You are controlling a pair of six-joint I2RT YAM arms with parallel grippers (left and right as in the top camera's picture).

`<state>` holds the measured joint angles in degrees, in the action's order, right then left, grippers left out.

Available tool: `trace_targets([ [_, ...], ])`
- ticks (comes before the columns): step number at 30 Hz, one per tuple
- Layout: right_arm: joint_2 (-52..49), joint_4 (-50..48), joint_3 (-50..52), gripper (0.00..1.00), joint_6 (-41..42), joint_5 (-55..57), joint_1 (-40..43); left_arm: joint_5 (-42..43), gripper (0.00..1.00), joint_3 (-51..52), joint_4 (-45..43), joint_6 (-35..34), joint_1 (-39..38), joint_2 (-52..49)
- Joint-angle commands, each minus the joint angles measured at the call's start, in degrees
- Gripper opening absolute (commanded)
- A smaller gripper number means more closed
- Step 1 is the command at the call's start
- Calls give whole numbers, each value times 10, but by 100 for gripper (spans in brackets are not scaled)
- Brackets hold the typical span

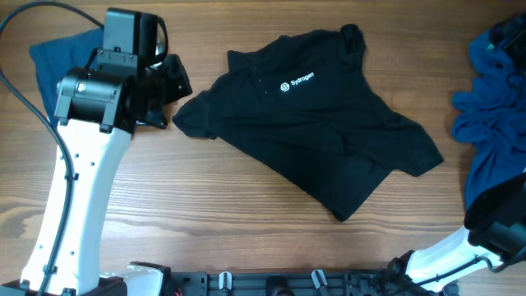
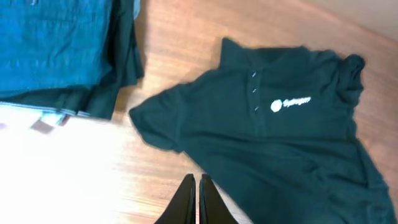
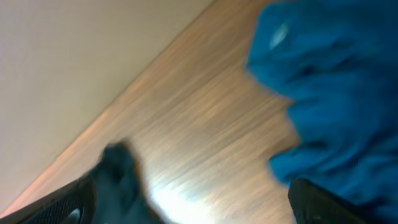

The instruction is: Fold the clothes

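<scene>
1. The black polo shirt [image 1: 320, 123] is laid spread and slightly rumpled on the table [image 1: 246, 214], just ahead of the left fingers [image 2: 183, 202], which are closed on nothing.
2. The right fingers [image 3: 62, 205] are held wide apart and empty; blue garments [image 3: 323, 93] are seen ahead of them.
3. The shirt is judged light and limp, best pinched at a sleeve or hem edge.
</scene>
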<state>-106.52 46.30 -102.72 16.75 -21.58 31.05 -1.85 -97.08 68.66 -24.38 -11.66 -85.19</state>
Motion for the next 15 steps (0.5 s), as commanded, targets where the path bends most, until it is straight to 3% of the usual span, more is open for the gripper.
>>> trace_targets([
  [1,1,80,-7,88,-37,-184,-11,-11,4,9,11,-19,18,-8],
  [4,1,240,-1,66,-78,-123,-49,-12,4,19,-4,-21,41,-32],
  [8,4,355,56,66,-82,-44,-133,-12,4,22,-25,-21,53,-80],
  [15,29,362,159,66,-21,-1,-296,15,4,22,-45,-20,51,-178],
])
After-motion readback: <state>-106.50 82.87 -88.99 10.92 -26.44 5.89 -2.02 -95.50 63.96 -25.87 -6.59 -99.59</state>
